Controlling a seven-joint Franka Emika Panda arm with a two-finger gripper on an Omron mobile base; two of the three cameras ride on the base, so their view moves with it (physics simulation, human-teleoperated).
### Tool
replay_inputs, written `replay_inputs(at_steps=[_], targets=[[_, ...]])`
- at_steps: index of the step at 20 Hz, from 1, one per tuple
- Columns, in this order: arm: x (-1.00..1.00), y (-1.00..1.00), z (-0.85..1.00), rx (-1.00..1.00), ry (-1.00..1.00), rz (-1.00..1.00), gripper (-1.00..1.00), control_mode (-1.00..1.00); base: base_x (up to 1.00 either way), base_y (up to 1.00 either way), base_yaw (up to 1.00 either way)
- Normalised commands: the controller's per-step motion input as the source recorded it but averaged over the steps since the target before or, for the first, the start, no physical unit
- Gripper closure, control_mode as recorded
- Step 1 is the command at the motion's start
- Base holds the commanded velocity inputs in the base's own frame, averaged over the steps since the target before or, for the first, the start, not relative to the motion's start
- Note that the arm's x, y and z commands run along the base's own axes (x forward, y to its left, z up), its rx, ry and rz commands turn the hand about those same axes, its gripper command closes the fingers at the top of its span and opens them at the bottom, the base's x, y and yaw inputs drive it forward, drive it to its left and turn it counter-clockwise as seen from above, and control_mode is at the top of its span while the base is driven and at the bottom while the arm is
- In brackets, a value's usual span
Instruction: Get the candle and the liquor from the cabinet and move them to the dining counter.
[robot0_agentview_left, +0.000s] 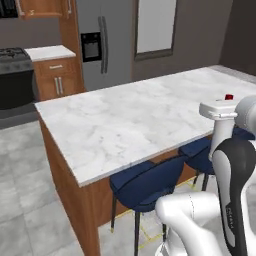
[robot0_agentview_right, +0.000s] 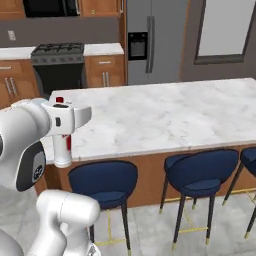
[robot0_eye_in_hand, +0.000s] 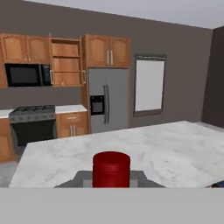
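The tool (robot0_agentview_right: 62, 131) is clamping the liquor (robot0_agentview_right: 62, 150), its red cap (robot0_eye_in_hand: 111, 169) rising right between the fingers. The bottle is hanging upright at the near edge of the marble tabletop (robot0_agentview_left: 150, 112), whose top is lying bare ahead. Far beyond, the cabinet (robot0_eye_in_hand: 65, 61) is standing open, a small object on the bottom shelf.

Kitchen: stove (robot0_agentview_right: 59, 50), fridge (robot0_agentview_right: 152, 40), marble island (robot0_agentview_left: 150, 115).

White arm (robot0_agentview_right: 30, 145) raised, wrist bent level — jaws closed tight, hand (robot0_agentview_right: 67, 118) pointing forward
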Motion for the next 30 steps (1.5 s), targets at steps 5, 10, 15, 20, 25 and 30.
replay_inputs(at_steps=[5,10,15,20,25,30], targets=[[0.00,0.00,0.00,0.00,0.00,0.00,1.00,1.00,0.10,-1.00,0.47],[0.00,0.00,0.00,0.00,0.00,0.00,1.00,1.00,0.00,-1.00,0.34],[0.00,0.00,0.00,0.00,0.00,0.00,1.00,1.00,0.00,-1.00,0.30],[0.00,0.00,0.00,0.00,0.00,0.00,1.00,1.00,-0.01,-1.00,0.13],[0.00,0.00,0.00,0.00,0.00,0.00,1.00,1.00,-0.07,-1.00,0.07],[0.00,0.00,0.00,0.00,0.00,0.00,1.00,1.00,-0.02,-0.73,0.01]])
